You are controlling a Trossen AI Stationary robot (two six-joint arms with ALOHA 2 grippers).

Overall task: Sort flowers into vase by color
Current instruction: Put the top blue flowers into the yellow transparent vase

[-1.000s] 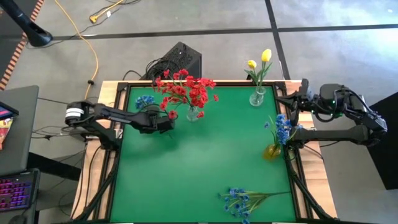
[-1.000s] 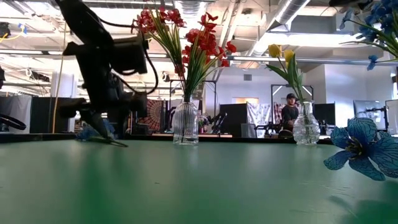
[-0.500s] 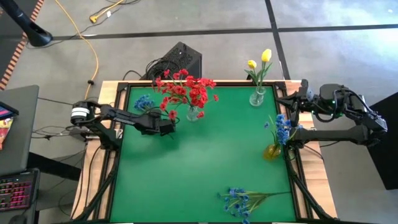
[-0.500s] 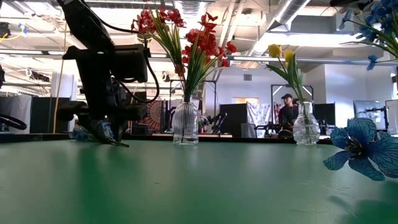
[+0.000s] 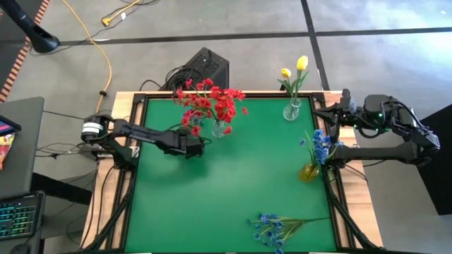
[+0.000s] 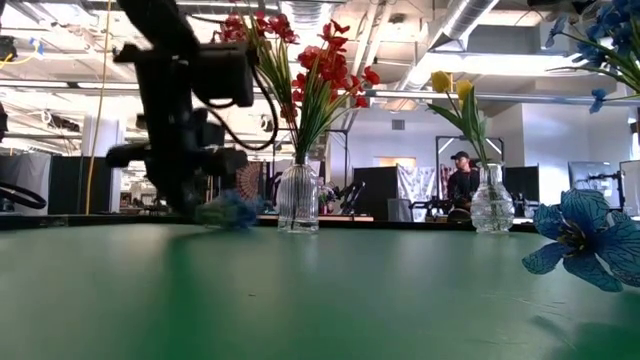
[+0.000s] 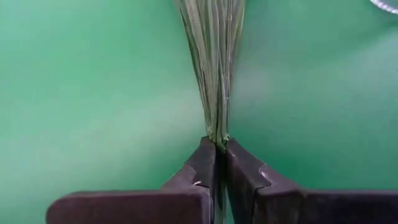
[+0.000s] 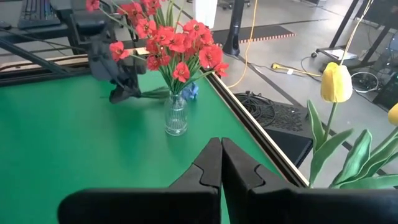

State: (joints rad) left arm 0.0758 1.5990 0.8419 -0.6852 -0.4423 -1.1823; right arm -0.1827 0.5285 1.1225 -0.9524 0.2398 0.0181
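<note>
Red flowers (image 5: 210, 102), yellow tulips (image 5: 296, 68) and blue sprays (image 5: 272, 227) on a green table (image 5: 233, 183).

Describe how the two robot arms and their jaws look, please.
Both arms are dark, slim and jointed. The left arm carries a white band near its base; the right arm has black cables looping over it. The left gripper has dark, wedge-shaped jaws, as does the right gripper.

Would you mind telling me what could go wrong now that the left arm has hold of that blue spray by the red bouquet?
The left gripper is shut on the blue spray's stems right beside the red flowers' vase; swinging the spray away might clip or tip that vase. The grip sits on thin stems, so the spray could slip or sag on the way to the blue flowers' vase across the table.
</note>
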